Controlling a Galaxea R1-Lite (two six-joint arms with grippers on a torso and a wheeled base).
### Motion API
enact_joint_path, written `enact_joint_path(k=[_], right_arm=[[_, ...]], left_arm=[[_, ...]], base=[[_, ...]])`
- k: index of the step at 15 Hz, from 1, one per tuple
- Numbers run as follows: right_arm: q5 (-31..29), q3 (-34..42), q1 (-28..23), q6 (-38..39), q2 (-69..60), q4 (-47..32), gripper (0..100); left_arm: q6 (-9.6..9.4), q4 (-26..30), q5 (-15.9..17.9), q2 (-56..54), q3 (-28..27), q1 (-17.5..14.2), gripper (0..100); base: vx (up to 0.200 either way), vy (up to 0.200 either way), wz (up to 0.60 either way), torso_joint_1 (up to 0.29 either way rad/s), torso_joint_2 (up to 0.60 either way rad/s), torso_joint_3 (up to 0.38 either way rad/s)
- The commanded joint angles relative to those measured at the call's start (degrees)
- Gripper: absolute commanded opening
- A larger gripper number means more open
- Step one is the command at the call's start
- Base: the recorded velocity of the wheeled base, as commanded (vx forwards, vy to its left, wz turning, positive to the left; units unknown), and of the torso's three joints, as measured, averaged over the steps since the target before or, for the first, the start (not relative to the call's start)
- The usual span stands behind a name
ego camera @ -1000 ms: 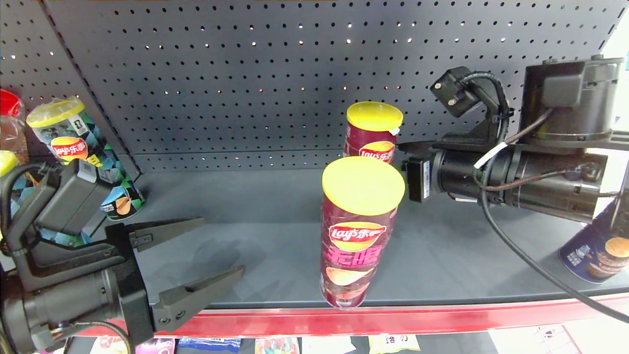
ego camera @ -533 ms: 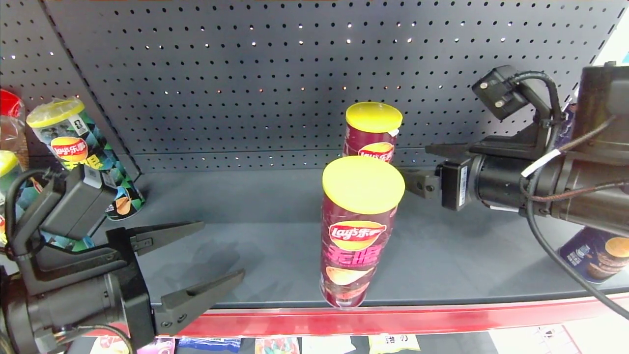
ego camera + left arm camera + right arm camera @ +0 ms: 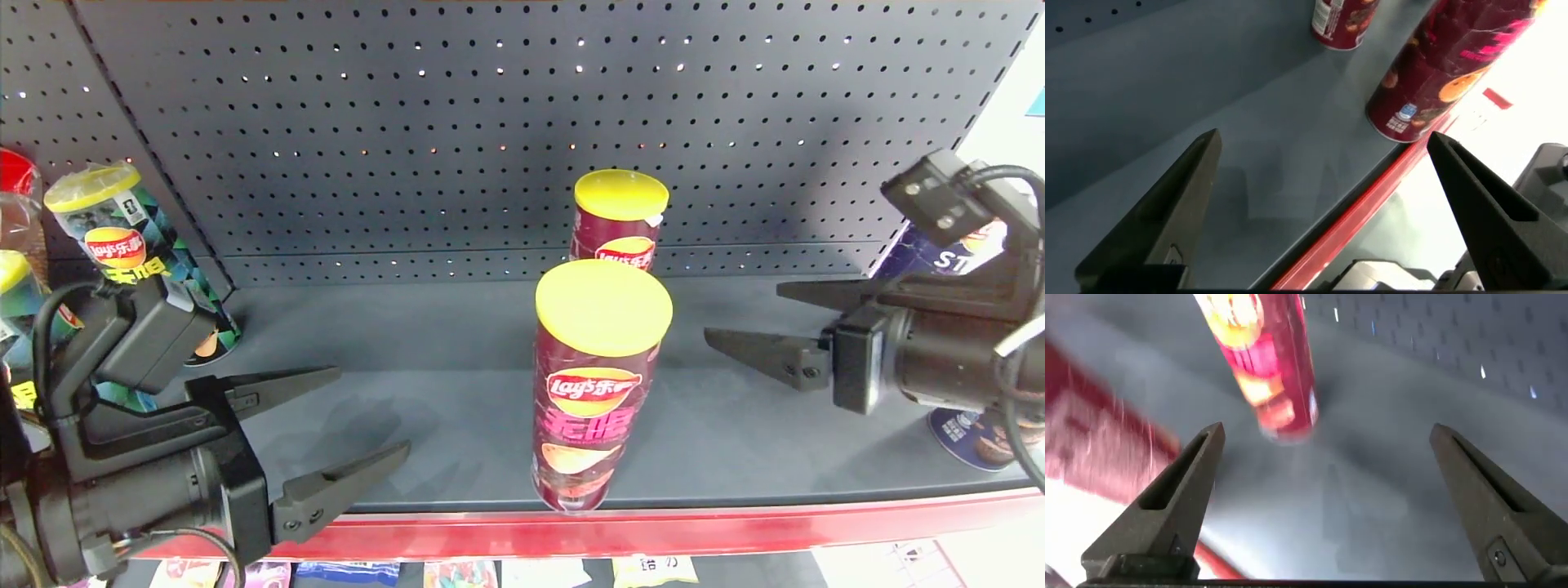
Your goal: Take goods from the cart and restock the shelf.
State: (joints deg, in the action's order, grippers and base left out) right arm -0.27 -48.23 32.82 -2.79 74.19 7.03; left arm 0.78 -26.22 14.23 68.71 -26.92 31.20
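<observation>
Two maroon chip cans with yellow lids stand upright on the grey shelf (image 3: 424, 392). The front can (image 3: 596, 384) is at the shelf's red edge and the back can (image 3: 618, 220) is near the pegboard. My left gripper (image 3: 371, 408) hangs open over the shelf's front left, well left of the front can. The left wrist view has the same gripper (image 3: 1323, 136) with the front can (image 3: 1437, 73) and back can (image 3: 1339, 20) beyond it. My right gripper (image 3: 743, 310) is open and empty, right of both cans. In the right wrist view, this gripper (image 3: 1327, 430) faces a maroon can (image 3: 1270, 367).
Green-patterned cans (image 3: 131, 245) stand at the shelf's left end and a blue can (image 3: 971, 433) at the right end. The pegboard wall (image 3: 490, 122) closes the back. A red lip (image 3: 653, 531) runs along the front edge. Bare shelf lies between the left gripper and the cans.
My right gripper has pulled back to the right, away from the back can, and stays open. The left gripper has hardly shifted.
</observation>
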Motion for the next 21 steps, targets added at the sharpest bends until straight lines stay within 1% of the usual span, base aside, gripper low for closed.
enact_joint_path(k=[1, 4, 5, 6, 8, 10, 13, 14, 16, 21], right_arm=[[-0.1, 2.8, -0.3, 0.0, -8.7, -3.4, 100], [-0.2, 9.3, -0.2, -0.2, -16.1, -3.5, 100], [-0.6, 11.2, 0.1, -0.4, -19.5, -3.7, 100], [-1.3, 12.5, 0.0, -0.4, -21.3, -3.6, 100], [-3.1, 14.3, -0.6, -0.4, -24.3, -3.7, 100], [-5.0, 14.9, -3.5, 0.0, -25.7, -3.6, 100], [-4.9, 15.0, -7.0, 0.1, -26.9, -3.6, 100], [-4.9, 15.1, -7.4, 0.1, -27.1, -3.5, 100], [-5.2, 15.3, -7.5, 0.1, -27.3, -3.5, 100], [-5.2, 15.4, -8.6, 0.1, -27.3, -3.4, 100]], left_arm=[[-1.48, 0.0, -0.6, 2.0, 0.1, 0.0, 100], [-5.17, 0.0, -0.8, 5.2, -0.9, 0.0, 100], [-6.84, 0.0, -1.1, 7.5, -1.6, 0.0, 100], [-7.64, 0.0, -1.9, 8.6, -1.6, 0.2, 100], [-9.48, 0.6, -2.1, 10.8, -1.8, 1.2, 100], [-11.68, 1.3, -2.4, 13.1, -3.4, 1.2, 100], [-15.99, 1.4, -2.4, 15.8, -4.3, 1.2, 100], [-16.78, 1.4, -2.4, 16.6, -4.6, 1.3, 100], [-16.95, 1.4, -2.4, 18.0, -6.5, 1.8, 100], [-16.86, 1.4, -2.3, 22.1, -10.7, 4.8, 100]], base=[[0.000, 0.000, 0.00, 0.000, 0.00, 0.000], [0.000, 0.000, 0.00, 0.000, 0.00, 0.000], [0.000, 0.000, 0.00, 0.000, 0.00, 0.000], [0.000, 0.000, 0.00, 0.000, 0.00, 0.000], [0.000, 0.000, 0.00, 0.000, 0.00, 0.000], [0.000, 0.000, 0.00, 0.000, 0.00, 0.000], [0.000, 0.000, 0.00, 0.000, 0.00, 0.000], [0.000, 0.000, 0.00, 0.000, 0.00, 0.000], [0.000, 0.000, 0.00, 0.000, 0.00, 0.000], [0.000, 0.000, 0.00, 0.000, 0.00, 0.000]])
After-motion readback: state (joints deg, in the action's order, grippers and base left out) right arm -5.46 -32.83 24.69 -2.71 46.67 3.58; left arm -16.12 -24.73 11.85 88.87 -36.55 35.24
